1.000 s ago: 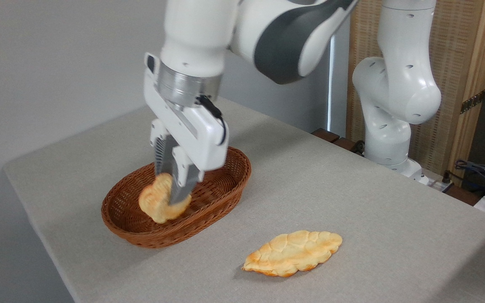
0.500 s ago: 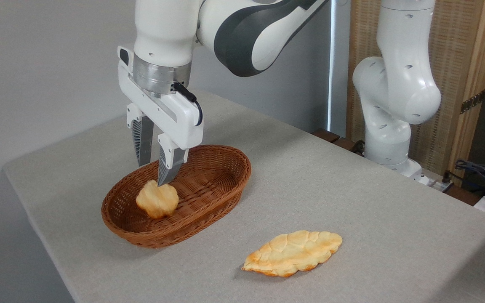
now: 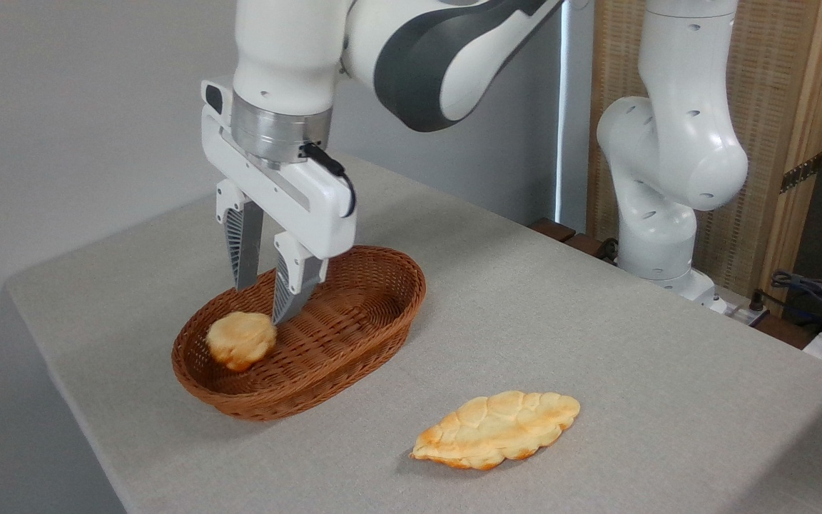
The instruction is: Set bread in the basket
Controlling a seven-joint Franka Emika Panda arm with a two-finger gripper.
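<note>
The bread [image 3: 240, 340], a small golden-yellow bun, lies inside the brown wicker basket [image 3: 364, 268] near its left end. My gripper [image 3: 262, 303] hangs just above and to the right of the bun, over the basket. Its two fingers are spread apart and hold nothing. The nearer fingertip [image 3: 284, 311] stands close to the bun's upper right edge; I cannot tell if it touches.
A longer flat leaf-shaped golden bread [image 3: 496, 429] lies on the grey table [image 3: 596, 343] to the basket's right, nearer the front. The arm's white base [image 3: 657, 243] stands at the back right edge. Cables [image 3: 821, 293] sit at the far right.
The gripper opened and let the bun go, then moved a little sideways. The bun dropped and rolled toward the basket's left end.
</note>
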